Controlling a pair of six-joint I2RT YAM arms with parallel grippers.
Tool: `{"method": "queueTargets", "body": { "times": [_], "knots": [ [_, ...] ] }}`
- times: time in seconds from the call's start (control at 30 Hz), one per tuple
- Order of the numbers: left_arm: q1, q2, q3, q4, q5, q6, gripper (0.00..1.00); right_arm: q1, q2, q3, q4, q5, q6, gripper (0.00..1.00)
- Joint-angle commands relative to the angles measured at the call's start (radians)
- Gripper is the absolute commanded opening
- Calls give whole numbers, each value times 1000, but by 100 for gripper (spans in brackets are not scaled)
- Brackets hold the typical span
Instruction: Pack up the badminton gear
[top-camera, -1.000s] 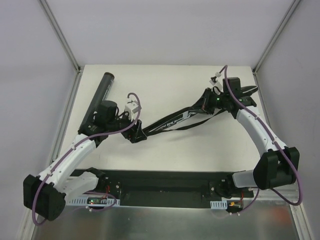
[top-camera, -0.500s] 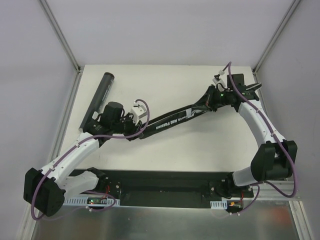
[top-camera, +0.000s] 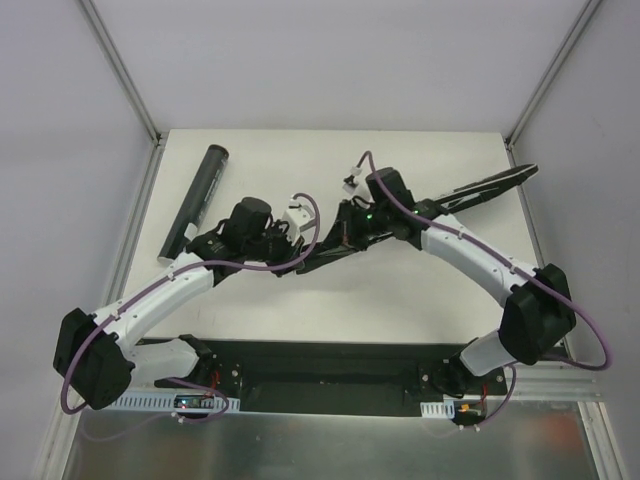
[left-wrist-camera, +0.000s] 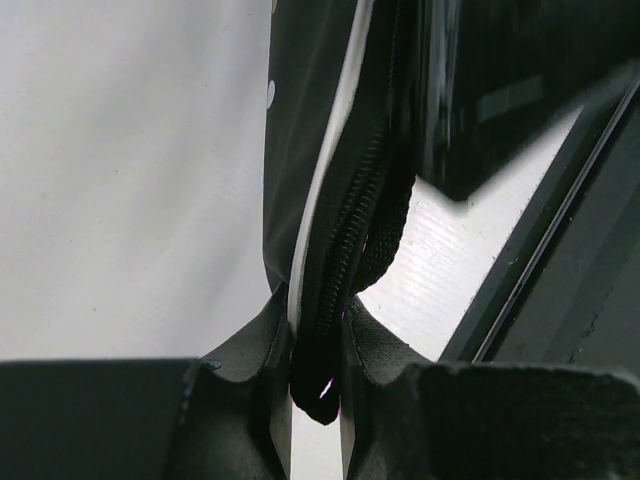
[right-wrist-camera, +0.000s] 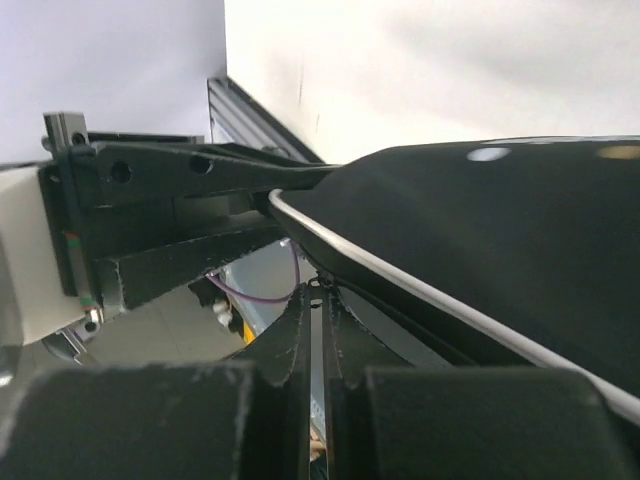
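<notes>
The long black bag (top-camera: 480, 188) lies slanted across the table, from the far right corner down toward the middle. My left gripper (top-camera: 292, 252) is shut on its near-left end; in the left wrist view the zippered edge of the bag (left-wrist-camera: 345, 250) is pinched between the fingertips (left-wrist-camera: 318, 350). My right gripper (top-camera: 345, 228) sits just right of the left one. Its jaws (right-wrist-camera: 320, 292) are shut on a small metal zipper pull under the bag's white-piped edge (right-wrist-camera: 480, 240). A long black tube (top-camera: 198, 198) lies apart at the far left.
The white table (top-camera: 400, 300) is walled by grey panels with aluminium posts at the far corners. A black mounting plate (top-camera: 330, 365) carrying both arm bases runs along the near edge. Purple cables loop above both wrists.
My left gripper has shut on the bag's near-left end. My right gripper has travelled left along the bag from around its middle to just beside the left gripper.
</notes>
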Motion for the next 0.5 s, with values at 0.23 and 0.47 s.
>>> {"method": "queueTargets", "body": {
  "times": [0.23, 0.47],
  "knots": [
    [-14, -50, 20, 157, -44, -142, 8, 31, -15, 22, 186, -30, 165, 1],
    [-14, -158, -138, 266, -96, -211, 38, 23, -35, 39, 219, -62, 227, 1]
  ]
}}
